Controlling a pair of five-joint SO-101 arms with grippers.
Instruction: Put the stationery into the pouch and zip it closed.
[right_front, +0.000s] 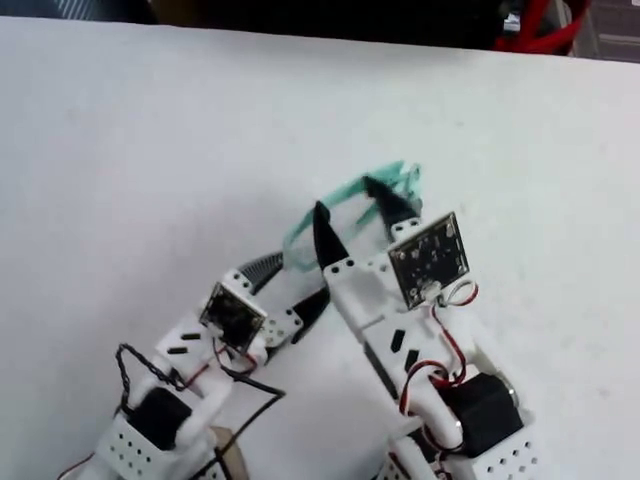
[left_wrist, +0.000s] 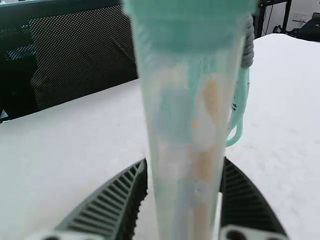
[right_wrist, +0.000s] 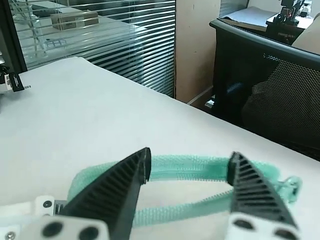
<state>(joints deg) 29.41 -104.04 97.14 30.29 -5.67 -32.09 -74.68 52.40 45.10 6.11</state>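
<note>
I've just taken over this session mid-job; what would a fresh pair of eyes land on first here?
The clear, teal-rimmed pouch, gripped in the left claw near the middle of the white table, with blurry shapes showing inside. Next, the right claw, open and straddling the pouch's teal zipper edge.

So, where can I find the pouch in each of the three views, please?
High view: the pouch sits near the picture's middle.
Left wrist view: the pouch stands between the fingers of the left pincer, near the camera.
Right wrist view: its green zipper edge runs between the fingers of the right pincer.
Shared landmark: the white table.
</note>
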